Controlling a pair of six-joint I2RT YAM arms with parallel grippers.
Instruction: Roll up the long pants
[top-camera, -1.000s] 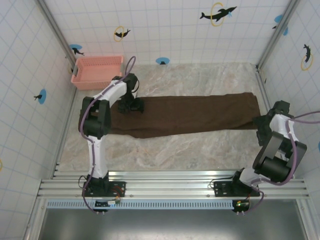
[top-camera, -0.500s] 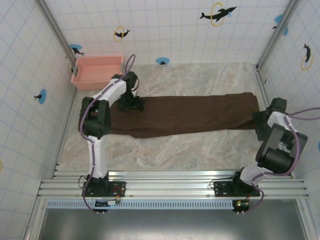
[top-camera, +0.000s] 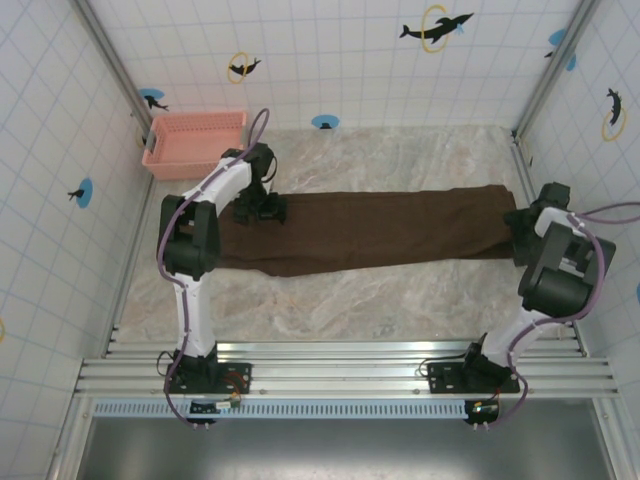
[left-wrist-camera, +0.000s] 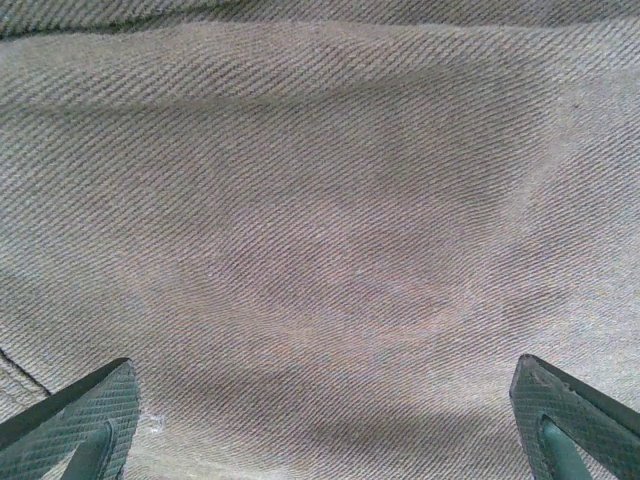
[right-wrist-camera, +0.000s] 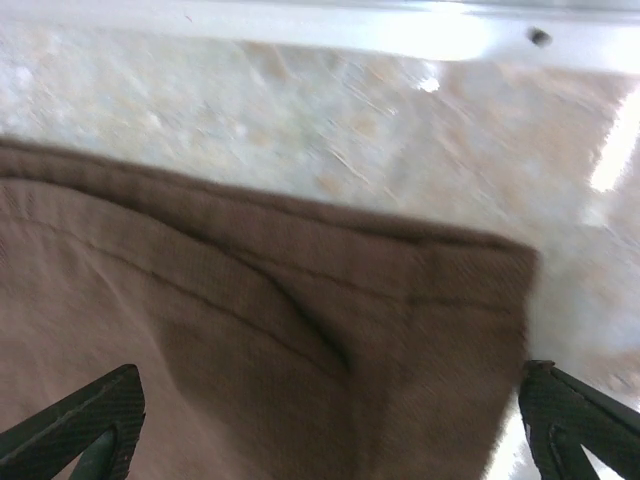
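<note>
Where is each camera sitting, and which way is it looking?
Top external: above and behind the arms, looking down on table, both arms, long pants, pink basket.
Left wrist: on the left arm, facing down at the cloth close up; open left gripper at bottom corners.
Right wrist: on the right arm, facing the pants' end and table; open right gripper below.
Shared: all three show the pants.

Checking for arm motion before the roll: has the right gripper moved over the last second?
Yes. The right gripper moved away from the near rail, up alongside the long pants' right end.
</note>
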